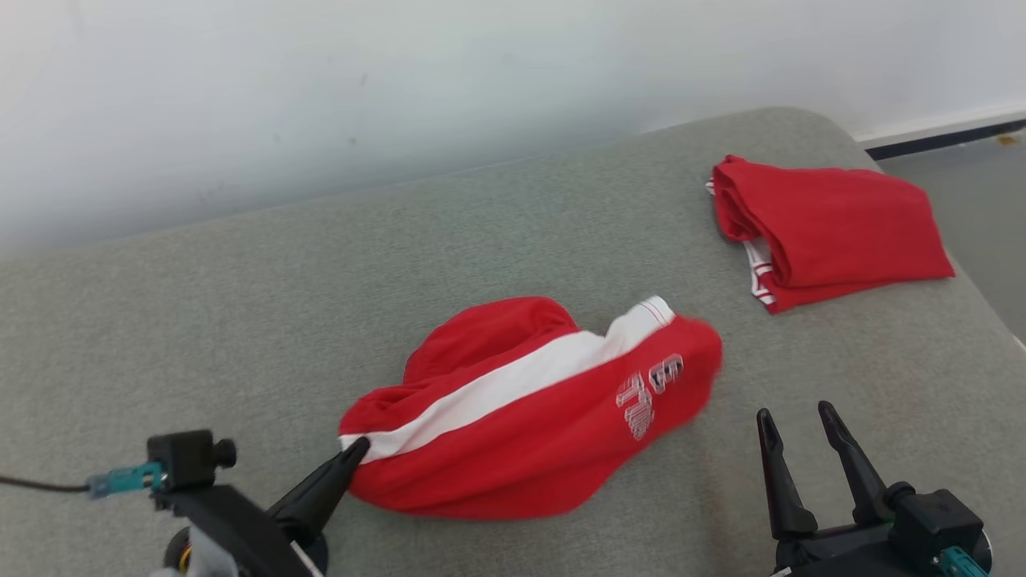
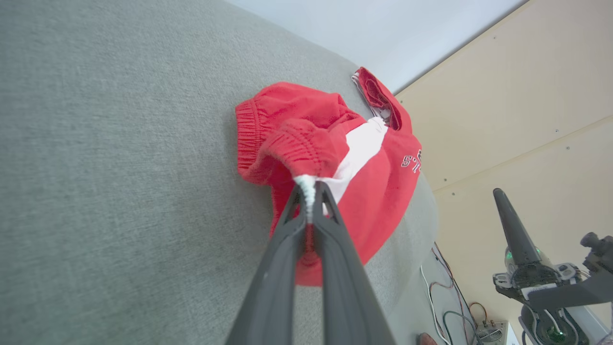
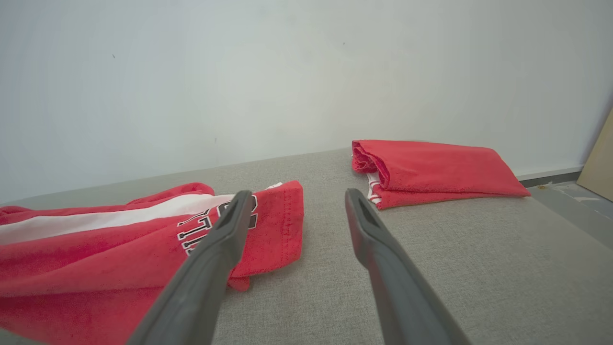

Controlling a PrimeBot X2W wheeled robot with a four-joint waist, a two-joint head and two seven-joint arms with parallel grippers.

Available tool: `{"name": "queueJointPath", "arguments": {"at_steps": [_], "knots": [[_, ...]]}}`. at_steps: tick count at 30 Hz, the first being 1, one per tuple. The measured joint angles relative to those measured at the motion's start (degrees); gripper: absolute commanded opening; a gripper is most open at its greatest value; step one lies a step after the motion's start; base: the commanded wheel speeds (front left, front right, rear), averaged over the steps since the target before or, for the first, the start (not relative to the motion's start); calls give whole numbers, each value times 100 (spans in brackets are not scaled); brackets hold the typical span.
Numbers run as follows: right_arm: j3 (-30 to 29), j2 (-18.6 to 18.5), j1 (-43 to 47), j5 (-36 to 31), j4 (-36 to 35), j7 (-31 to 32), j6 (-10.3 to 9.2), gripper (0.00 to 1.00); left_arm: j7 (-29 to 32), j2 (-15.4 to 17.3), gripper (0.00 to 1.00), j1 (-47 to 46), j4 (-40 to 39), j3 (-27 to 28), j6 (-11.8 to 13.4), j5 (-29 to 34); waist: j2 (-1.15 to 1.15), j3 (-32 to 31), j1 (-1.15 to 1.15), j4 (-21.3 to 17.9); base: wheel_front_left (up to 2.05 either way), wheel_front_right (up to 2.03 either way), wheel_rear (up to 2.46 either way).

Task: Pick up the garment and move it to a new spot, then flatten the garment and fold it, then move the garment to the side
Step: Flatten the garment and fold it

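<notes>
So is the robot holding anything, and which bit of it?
The left gripper pinches the red garment at its white stripe's end; the right gripper holds nothing.

The shorts (image 1: 545,449) are showing red with a white stripe and outlined lettering, the folded garment (image 1: 842,224) red, the cushion (image 1: 240,304) speckled grey.

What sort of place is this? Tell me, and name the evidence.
Probably a robot test lab, not a home: a grey fabric-covered worktop holding crumpled red-and-white shorts, a bare white wall, pale wooden panelling and loose cables on the floor.
</notes>
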Motion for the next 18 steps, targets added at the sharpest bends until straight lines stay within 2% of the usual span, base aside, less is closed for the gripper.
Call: {"name": "queueJointPath", "arguments": {"at_steps": [5, 14, 16, 17, 18], "knots": [[42, -21, -4, 9, 18, 0, 0, 100, -646, 279, 0, 345, -69, 130, 54, 441, 0, 14, 0, 236, 0, 0, 0], [107, -112, 0, 74, 111, 0, 0, 100, -1410, 163, 0, 811, 330, 169, 231, 758, 0, -106, 0, 377, 0, 0, 0], [132, -118, 14, 83, 134, 0, 0, 100, -1507, 87, 60, 902, 441, 196, 303, 755, 0, -148, 0, 379, 0, 0, 0], [140, -121, 27, 96, 153, 0, 0, 100, -1564, 66, 96, 947, 477, 221, 331, 772, 0, -171, 0, 381, 0, 0, 0], [149, -126, 54, 123, 166, 0, 0, 100, -1617, 47, 100, 984, 530, 253, 386, 790, 0, -199, 0, 384, 0, 0, 0]]}}
